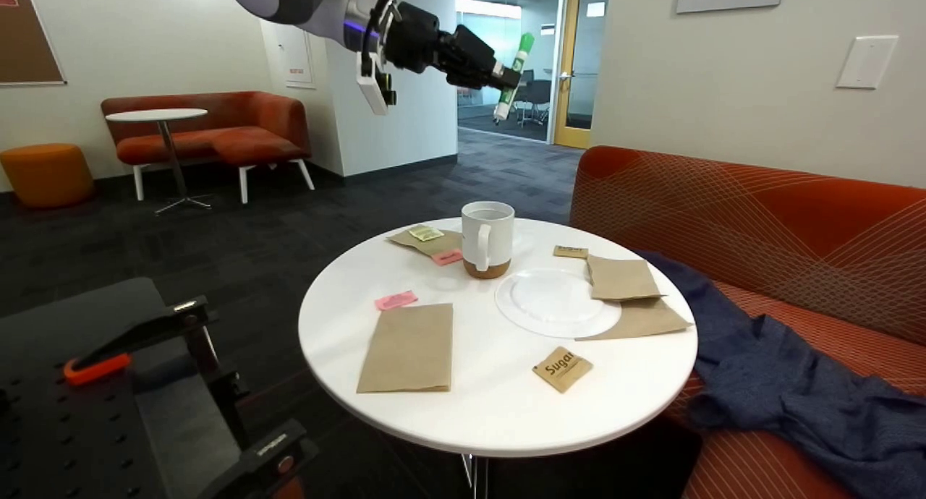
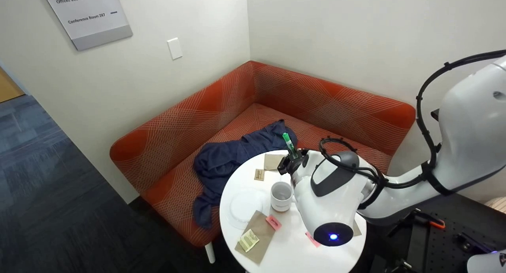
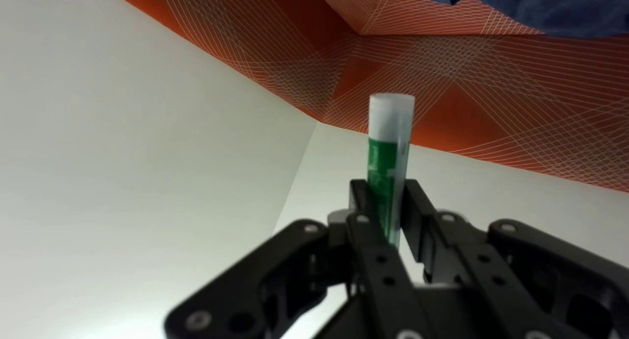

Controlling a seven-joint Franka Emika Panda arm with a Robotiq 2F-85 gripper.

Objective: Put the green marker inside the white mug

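Wrist view: pinching the green marker (image 3: 384,162) around mid-length in the pincer (image 3: 386,196), with the white end free. In an exterior view, holding it aslant, well above the white mug (image 1: 500,235) and the worktop (image 1: 492,390). Could catch the mug's rim if lowered at this slant, then swivel in the narrow grip or topple the mug onto the white plate (image 1: 553,304). Could also miss and land outside if released too high or off-centre.

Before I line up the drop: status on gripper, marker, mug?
Gripper shut on marker, above table height. Marker tilted, green end up. Mug upright on table, mouth uncovered.
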